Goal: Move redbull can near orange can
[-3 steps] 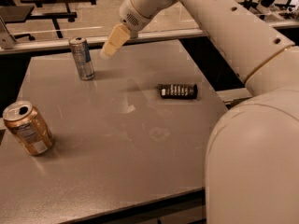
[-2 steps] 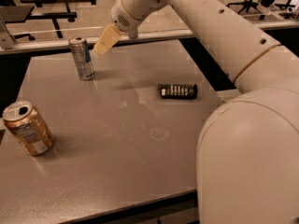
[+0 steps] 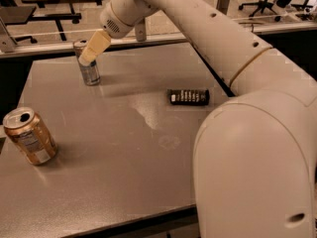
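Nearest, the robot's bulky white arm (image 3: 257, 172) fills the right side and hides the near right corner of the table (image 3: 124, 182), so whatever lies there is unknown. At the near left, close to the table's edge, the orange can (image 3: 30, 137) stands leaning a little, its open top turned towards the camera. It is the goal marker and has no reason to be touched. Mid-table, just beside the arm, lies a flat dark packet (image 3: 188, 96) with pale markings too small to read; it seems to play no part.

Far back on the left stands the redbull can (image 3: 90, 69), upright and well apart from the orange can. The pincer (image 3: 89, 53) is at its upper part, angled down from the right, most likely lining up to take it by the top. One tan pad covers part of the can's upper side. Whether the pincer is open, closed or already gripping, I cannot tell, since its far side is hidden behind the can.
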`<act>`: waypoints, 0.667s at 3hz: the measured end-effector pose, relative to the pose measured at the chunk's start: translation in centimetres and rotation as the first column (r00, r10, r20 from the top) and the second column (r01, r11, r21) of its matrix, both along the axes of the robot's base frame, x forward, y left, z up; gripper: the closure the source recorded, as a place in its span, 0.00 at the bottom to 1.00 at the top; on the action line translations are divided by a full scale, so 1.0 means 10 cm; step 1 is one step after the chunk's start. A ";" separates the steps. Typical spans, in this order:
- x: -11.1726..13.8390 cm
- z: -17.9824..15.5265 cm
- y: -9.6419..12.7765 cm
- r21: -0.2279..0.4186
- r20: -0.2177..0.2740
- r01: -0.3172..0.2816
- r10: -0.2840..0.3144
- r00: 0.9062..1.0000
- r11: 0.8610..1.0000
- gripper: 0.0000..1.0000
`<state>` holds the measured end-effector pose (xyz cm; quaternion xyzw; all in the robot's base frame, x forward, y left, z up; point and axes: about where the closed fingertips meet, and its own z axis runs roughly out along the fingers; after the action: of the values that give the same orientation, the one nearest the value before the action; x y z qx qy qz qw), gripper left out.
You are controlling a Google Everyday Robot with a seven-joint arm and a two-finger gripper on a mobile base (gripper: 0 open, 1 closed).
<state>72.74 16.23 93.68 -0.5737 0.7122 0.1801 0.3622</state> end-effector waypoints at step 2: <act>-0.03 -0.14 0.23 -0.014 -0.028 -0.030 0.030 0.999 0.999 0.00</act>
<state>72.46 18.55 92.27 -0.5845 0.7097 0.1882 0.3454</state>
